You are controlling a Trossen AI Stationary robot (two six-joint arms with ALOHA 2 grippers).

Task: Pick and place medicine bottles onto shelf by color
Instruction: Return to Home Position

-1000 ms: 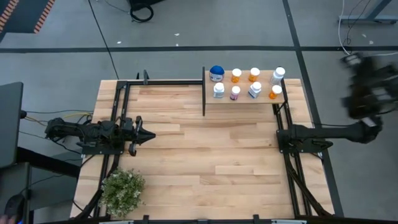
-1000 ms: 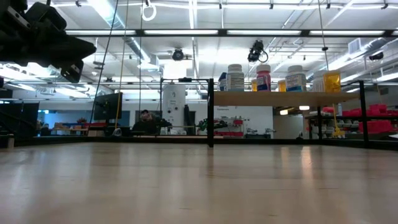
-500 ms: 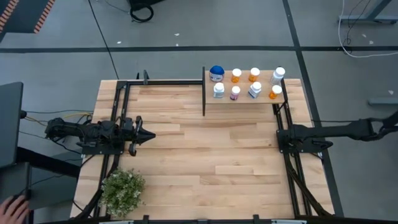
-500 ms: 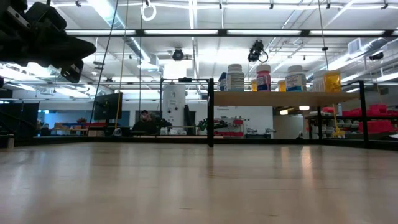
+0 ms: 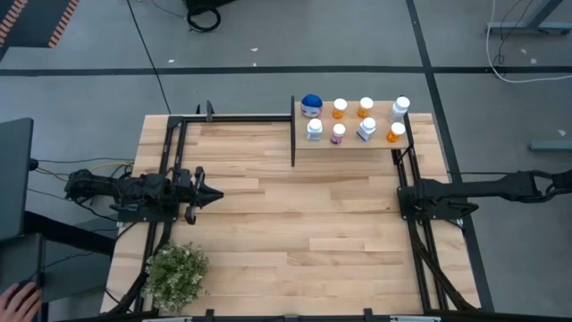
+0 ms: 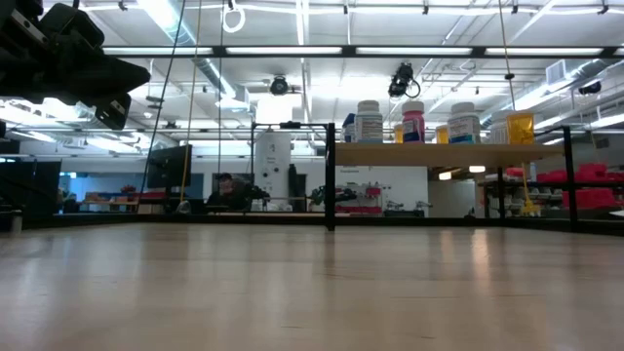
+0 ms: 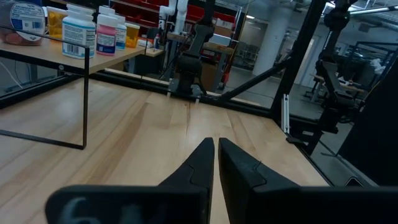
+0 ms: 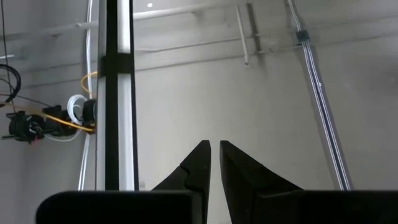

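Observation:
Several medicine bottles (image 5: 338, 133) stand upright in two rows on the shelf (image 5: 357, 146) at the table's far right: white ones, orange ones with white caps, a wider blue one (image 5: 311, 105) and a pinkish one. The low view shows them on the raised shelf (image 6: 429, 154). My left gripper (image 5: 217, 195) is shut and holds nothing; it points level over the table's left side, far from the shelf. My right arm (image 5: 500, 188) reaches out past the table's right edge. Its gripper (image 8: 214, 144) shows only in the right wrist view, shut and pointing up at the ceiling.
A green potted plant (image 5: 176, 273) stands at the near left corner. Black frame rails (image 5: 170, 161) run along both sides of the table and a black upright (image 5: 293, 134) bounds the shelf's left end. Bare plank tabletop (image 5: 304, 215) lies between the arms. A person's hand (image 5: 18, 300) shows at the lower left.
My right gripper has swung away past the table's right edge and out of the high view, tipping upward. The right arm now lies stretched out toward the right. The bottles have stayed where they were.

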